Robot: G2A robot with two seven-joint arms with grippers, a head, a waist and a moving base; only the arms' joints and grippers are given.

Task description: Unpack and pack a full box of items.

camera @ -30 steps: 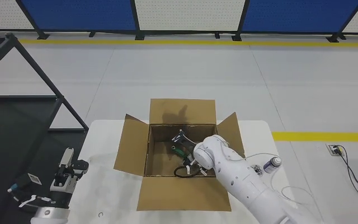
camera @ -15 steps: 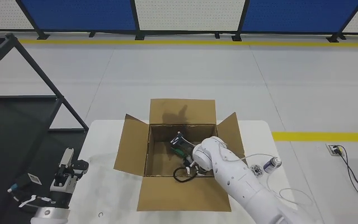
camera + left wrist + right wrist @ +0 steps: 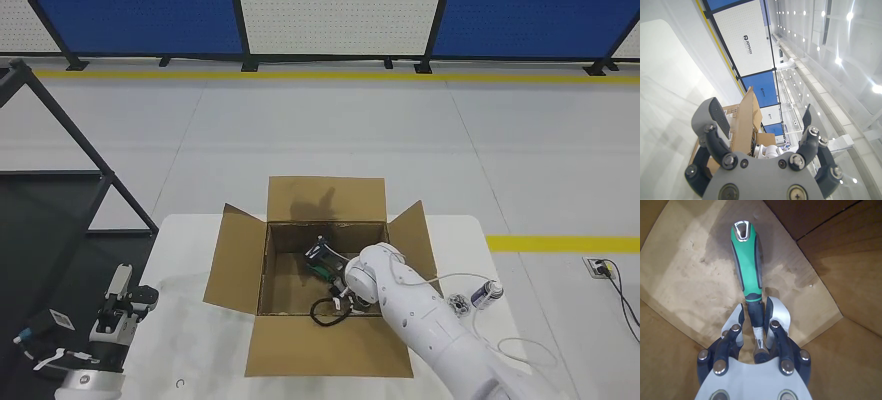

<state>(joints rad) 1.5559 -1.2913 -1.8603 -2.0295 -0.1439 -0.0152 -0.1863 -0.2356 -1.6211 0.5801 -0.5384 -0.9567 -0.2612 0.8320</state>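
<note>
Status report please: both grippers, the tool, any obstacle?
Right gripper closing on green-handled tool, inside box. Left gripper open, empty. Nothing on top of tool.

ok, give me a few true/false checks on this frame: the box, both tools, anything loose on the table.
1. The right tool is inside the cardboard box. True.
2. It is closing on a red-handled wrench. False: the wrench has a green handle.
3. The left tool is shut. False: it is open and holds nothing.
4. The box flaps are folded shut. False: all four are spread open.
5. A can sits on the table outside the box. True.
</note>
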